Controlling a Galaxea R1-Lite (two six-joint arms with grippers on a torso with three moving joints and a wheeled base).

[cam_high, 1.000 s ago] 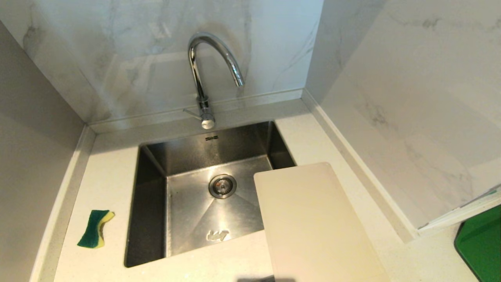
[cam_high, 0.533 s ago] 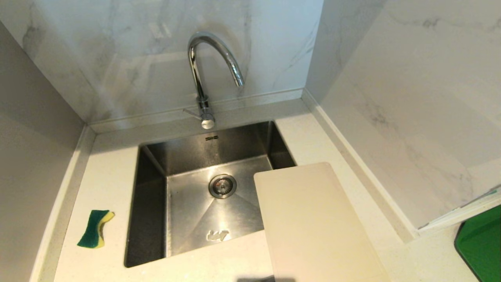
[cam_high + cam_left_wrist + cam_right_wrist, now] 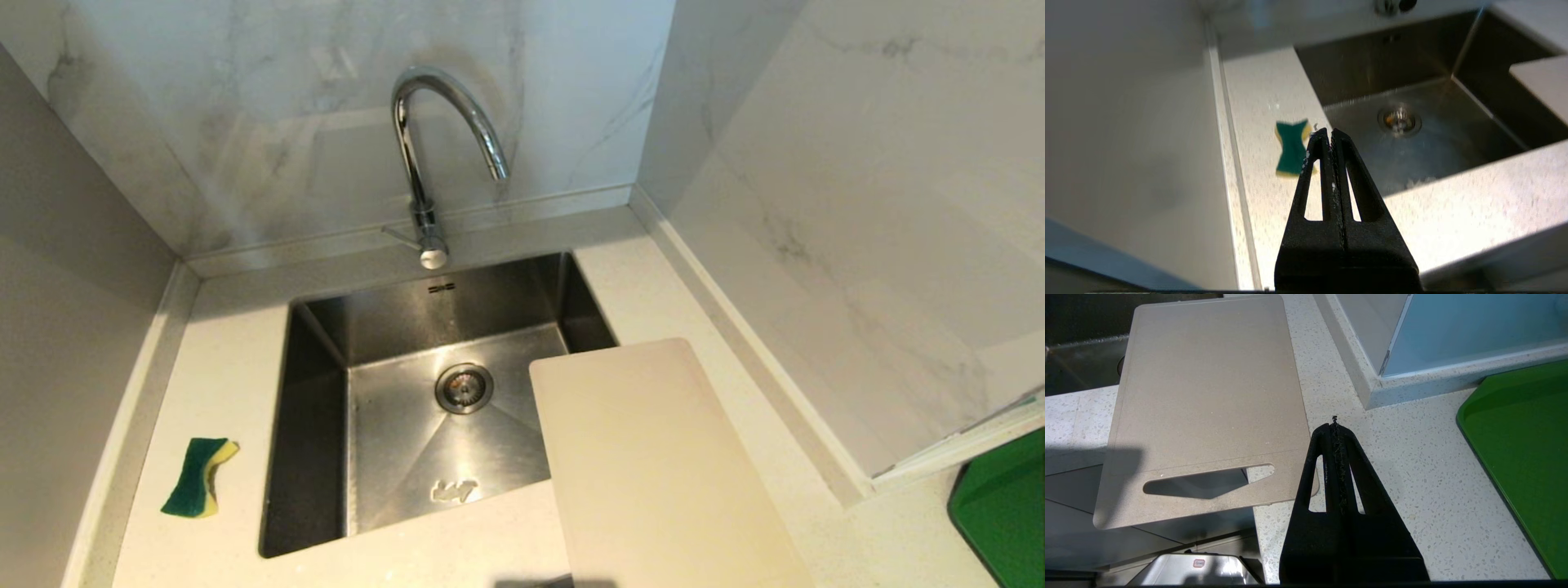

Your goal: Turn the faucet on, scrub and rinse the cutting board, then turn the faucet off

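Beyond the head view's bottom edge, the cutting board (image 3: 653, 465) is cut off; both grippers (image 3: 1329, 131) (image 3: 1334, 425) pressed together.

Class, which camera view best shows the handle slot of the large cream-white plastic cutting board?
The right wrist view: the large cream-white plastic cutting board shows almost whole there, slot included. The head view cuts off its near end; the left wrist view catches one corner.

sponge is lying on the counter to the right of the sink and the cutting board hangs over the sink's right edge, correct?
Not quite. The sponge lies on the counter to the left of the sink, not the right, as the head view shows. The rest holds: the cutting board does hang over the sink's right edge.
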